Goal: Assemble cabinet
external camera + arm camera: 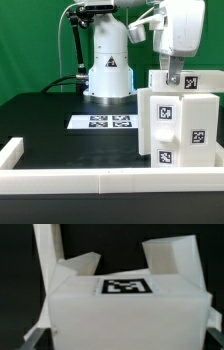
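Note:
The white cabinet body (182, 128) stands upright at the exterior view's right, close behind the front wall, with square marker tags on its faces. My gripper (173, 76) hangs straight down over its top left part. In the wrist view a white block of the cabinet (125, 308) with a tag on top fills the space between my fingers, and lower white panels (170, 258) show behind it. My gripper (122, 343) straddles this block. The block sits against each fingertip (33, 339), so the jaws are closed on it.
The marker board (102, 122) lies flat on the black table in front of the arm's white base (108, 72). A long low white border wall (70, 180) runs along the front and turns back at the left (10, 152).

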You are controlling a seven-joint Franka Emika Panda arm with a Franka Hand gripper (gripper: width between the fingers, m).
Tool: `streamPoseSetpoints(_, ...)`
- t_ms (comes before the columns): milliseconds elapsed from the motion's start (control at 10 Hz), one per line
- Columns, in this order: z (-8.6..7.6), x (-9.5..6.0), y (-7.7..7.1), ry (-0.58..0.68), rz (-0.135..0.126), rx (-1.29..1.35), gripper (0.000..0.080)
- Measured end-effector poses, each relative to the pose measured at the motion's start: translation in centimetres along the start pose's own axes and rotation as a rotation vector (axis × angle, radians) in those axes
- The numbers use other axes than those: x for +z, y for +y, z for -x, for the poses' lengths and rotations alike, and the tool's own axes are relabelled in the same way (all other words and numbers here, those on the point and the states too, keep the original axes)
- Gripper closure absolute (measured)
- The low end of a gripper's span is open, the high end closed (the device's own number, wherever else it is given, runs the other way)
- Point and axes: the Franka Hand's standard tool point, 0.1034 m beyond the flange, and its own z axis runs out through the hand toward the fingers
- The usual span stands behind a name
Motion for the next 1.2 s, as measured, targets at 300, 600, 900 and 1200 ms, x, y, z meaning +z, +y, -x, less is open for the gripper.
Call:
streamPoseSetpoints(300,0.0,0.0,0.0,0.000,0.000,0.243,0.0238)
streamPoseSetpoints(600,-0.2,0.1,-0.3,-0.003,-0.011,0.467,0.0236)
streamPoseSetpoints(900,-1.6,0.0,-1.0,-0.009,-0.023,0.735,0.0236)
streamPoseSetpoints(1200,-2.0,0.0,-1.4,-0.019,-0.033,0.988,0.0236)
